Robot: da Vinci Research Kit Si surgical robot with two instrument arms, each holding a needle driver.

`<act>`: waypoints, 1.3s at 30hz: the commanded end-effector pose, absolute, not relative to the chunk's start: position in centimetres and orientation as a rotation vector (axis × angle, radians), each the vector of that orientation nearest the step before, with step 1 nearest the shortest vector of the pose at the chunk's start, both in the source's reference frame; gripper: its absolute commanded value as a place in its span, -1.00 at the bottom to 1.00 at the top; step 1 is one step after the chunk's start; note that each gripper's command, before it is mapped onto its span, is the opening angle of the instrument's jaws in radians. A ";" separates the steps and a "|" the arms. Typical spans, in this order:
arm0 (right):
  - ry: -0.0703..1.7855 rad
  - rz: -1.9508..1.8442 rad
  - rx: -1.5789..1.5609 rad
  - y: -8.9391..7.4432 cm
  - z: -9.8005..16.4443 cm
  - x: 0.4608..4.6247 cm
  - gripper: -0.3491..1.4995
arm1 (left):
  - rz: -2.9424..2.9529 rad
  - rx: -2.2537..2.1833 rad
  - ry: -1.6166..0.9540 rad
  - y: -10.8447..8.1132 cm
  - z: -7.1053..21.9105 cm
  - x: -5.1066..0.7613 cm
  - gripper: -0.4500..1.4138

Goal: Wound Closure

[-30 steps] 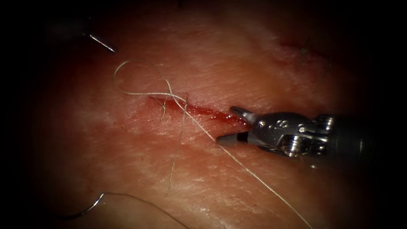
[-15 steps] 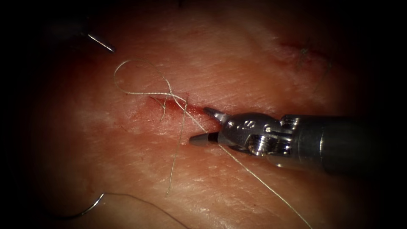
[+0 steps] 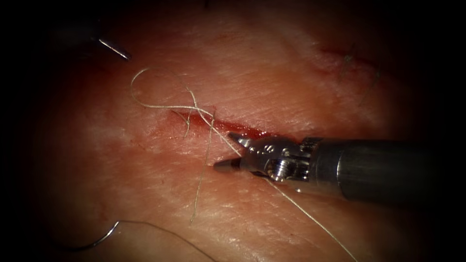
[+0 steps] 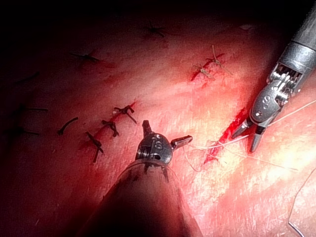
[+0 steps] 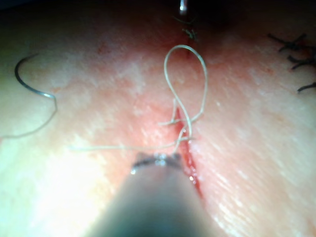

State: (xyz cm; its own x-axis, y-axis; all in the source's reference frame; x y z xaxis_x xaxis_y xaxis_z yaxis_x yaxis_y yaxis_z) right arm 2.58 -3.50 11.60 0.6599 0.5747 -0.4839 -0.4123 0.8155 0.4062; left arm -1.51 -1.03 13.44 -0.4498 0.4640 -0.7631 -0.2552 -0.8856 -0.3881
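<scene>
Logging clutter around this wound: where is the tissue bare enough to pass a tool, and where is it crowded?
Bare tissue lies above the cut, and between the thread and the needle lying loose on the surface. Crowded: the cut's left end, with thread loops and the right tool, jaws open astride a strand, holding nothing. The left tool, open and empty, sits beside it.

The endoscope looks down on my tissue (image 3: 272, 87) from above and in front, close in, with the cut (image 3: 228, 127) near the middle. My left wrist camera looks along my left shaft to my left gripper (image 4: 163, 138) and, beyond it, my right gripper (image 4: 249, 136) at the same cut (image 4: 232, 127). My right wrist camera looks very close down its shaft at the thread (image 5: 186, 84) loop over the cut (image 5: 190, 165). All three views share that cut and the looped thread.
</scene>
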 end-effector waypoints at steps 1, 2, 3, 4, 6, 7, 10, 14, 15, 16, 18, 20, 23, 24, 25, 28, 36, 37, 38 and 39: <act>0.643 0.560 0.280 -3.6 11.6 2.57 -1.00 | 2.345 -1.333 -0.304 -1.0 13.5 -1.56 0.60; 0.641 0.559 0.278 -3.6 11.6 2.54 -1.00 | 2.345 -1.334 -0.305 -1.0 13.5 -1.55 0.60; 0.639 0.559 0.275 -3.6 11.6 2.51 -1.00 | 2.345 -1.334 -0.306 -1.0 13.5 -1.55 0.60; 0.635 0.558 0.270 -3.6 11.6 2.47 -1.00 | 2.345 -1.335 -0.307 -1.0 13.5 -1.54 0.60; 0.632 0.557 0.267 -3.6 11.5 2.41 -1.00 | 2.345 -1.335 -0.308 -1.0 13.5 -1.53 0.60; 0.630 0.555 0.265 -3.6 11.5 2.37 -1.00 | 2.345 -1.335 -0.308 -1.0 13.5 -1.53 0.60; 0.627 0.550 0.260 -3.7 11.4 2.28 -1.00 | 2.345 -1.335 -0.308 -1.0 13.5 -1.53 0.60; 0.620 0.538 0.247 -3.8 11.3 2.07 -1.00 | 2.341 -1.333 -0.312 -1.0 13.5 -1.53 0.60; 0.620 0.534 0.247 -3.8 11.3 2.01 -1.00 | 2.341 -1.333 -0.313 -1.0 13.5 -1.52 0.60; 0.617 0.529 0.246 -3.9 11.3 1.94 -1.00 | 2.341 -1.333 -0.313 -1.0 13.5 -1.52 0.60; 0.606 0.516 0.241 -3.9 11.2 1.75 -1.00 | 2.341 -1.333 -0.313 -1.0 13.5 -1.52 0.60; 0.591 0.507 0.240 -4.0 11.1 1.53 -1.00 | 2.341 -1.333 -0.314 -1.0 13.5 -1.52 0.60; 0.569 0.506 0.242 -4.1 11.0 1.18 -1.00 | 2.341 -1.333 -0.314 -1.0 13.5 -1.52 0.60; 0.564 0.506 0.243 -4.2 11.0 1.07 -1.00 | 2.341 -1.334 -0.314 -1.0 13.5 -1.52 0.60; 0.561 0.505 0.239 -4.2 10.9 0.96 -1.00 | 2.341 -1.334 -0.314 -1.0 13.5 -1.52 0.60; 0.543 0.521 0.225 -4.2 10.8 0.54 -1.00 | 2.341 -1.334 -0.314 -1.0 13.5 -1.52 0.60; 0.517 0.552 0.218 -4.3 10.6 -0.02 -1.00 | 2.341 -1.334 -0.315 -1.0 13.5 -1.51 0.60; 0.516 0.556 0.217 -4.3 10.5 -0.10 -1.00 | 2.341 -1.334 -0.315 -1.0 13.5 -1.51 0.60; 0.513 0.558 0.217 -4.3 10.5 -0.16 -1.00 | 2.341 -1.334 -0.315 -1.0 13.5 -1.51 0.60; 0.513 0.561 0.214 -4.3 10.5 -0.21 -1.00 | 2.341 -1.334 -0.315 -1.0 13.5 -1.51 0.60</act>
